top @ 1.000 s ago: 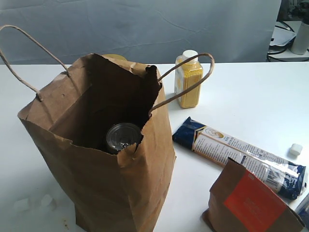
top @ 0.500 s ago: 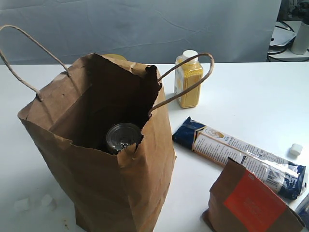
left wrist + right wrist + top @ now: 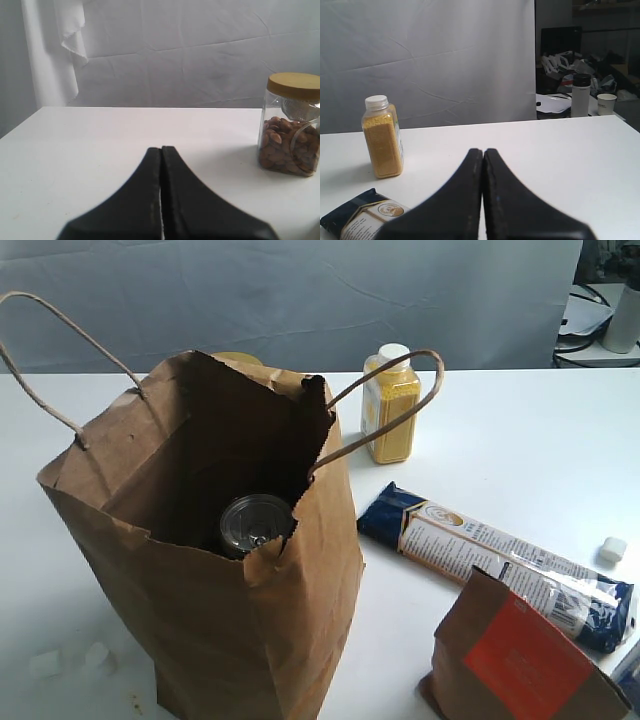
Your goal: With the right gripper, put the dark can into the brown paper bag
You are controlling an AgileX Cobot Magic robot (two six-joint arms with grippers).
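Observation:
The dark can (image 3: 255, 523) stands upright inside the brown paper bag (image 3: 250, 630), only its shiny silver pull-tab lid showing above the bag's jagged front edge. The tall bag stands open on the white table at the left of the exterior view, its cord handles raised. Neither arm appears in the exterior view. In the right wrist view my right gripper (image 3: 483, 151) is shut with nothing between its black fingers, well above the table. My left gripper (image 3: 161, 149) is shut and empty too.
A yellow spice bottle (image 3: 390, 405) with a white cap stands behind the bag. A blue snack packet (image 3: 495, 560) lies to the right, a brown pouch with an orange-red label (image 3: 520, 665) at the front right. A jar of nuts (image 3: 291, 125) stands near the left gripper.

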